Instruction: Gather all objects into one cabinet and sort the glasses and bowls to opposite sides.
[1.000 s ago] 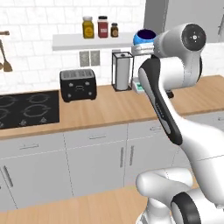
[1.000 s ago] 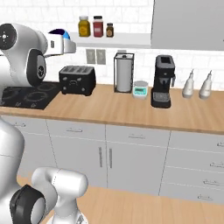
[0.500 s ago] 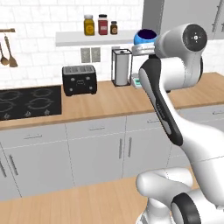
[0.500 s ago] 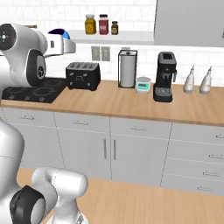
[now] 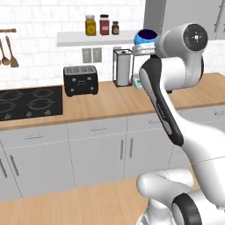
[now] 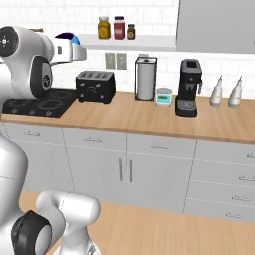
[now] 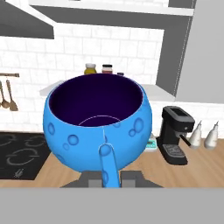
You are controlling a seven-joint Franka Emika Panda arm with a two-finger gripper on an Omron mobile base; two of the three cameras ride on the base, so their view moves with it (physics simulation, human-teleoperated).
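- Here the gripper [image 7: 105,175] carries a bright-blue vessel [image 7: 98,122], seen close in the hand view: its rounded, dimpled wall rises straight above the fingertips, and its dark-blue inside opens toward the camera.
- A narrow blue strip of the vessel runs down its near wall to a point between the two fingers [image 7: 89,177]; the fingers stand on either side of that strip, clamped on it.
- Past the fingers, beyond the vessel, lie the wooden counter [image 7: 205,166], a black coffee machine [image 7: 176,133] to the right, two pale bottles [image 7: 203,135] further right, and a black hob [image 7: 19,155] to the left.
- Above the vessel's rim peek spice jars [image 7: 98,68] on a white wall shelf [image 7: 46,89].
- In the left base view the vessel [image 5: 145,37] sits high, at shelf level, just left of the arm's big round joint; in the right base view it [image 6: 67,39] pokes out above the white hand, just left of the shelf end.
- Compared with half a second ago, the toaster [image 5: 80,80], the hob and the jars sit further right in the left base view, and everything shifts the same way in the right base view: the whole picture has slid, so the camera has moved, not the things.
- The vessel keeps the same place against the arm as before.
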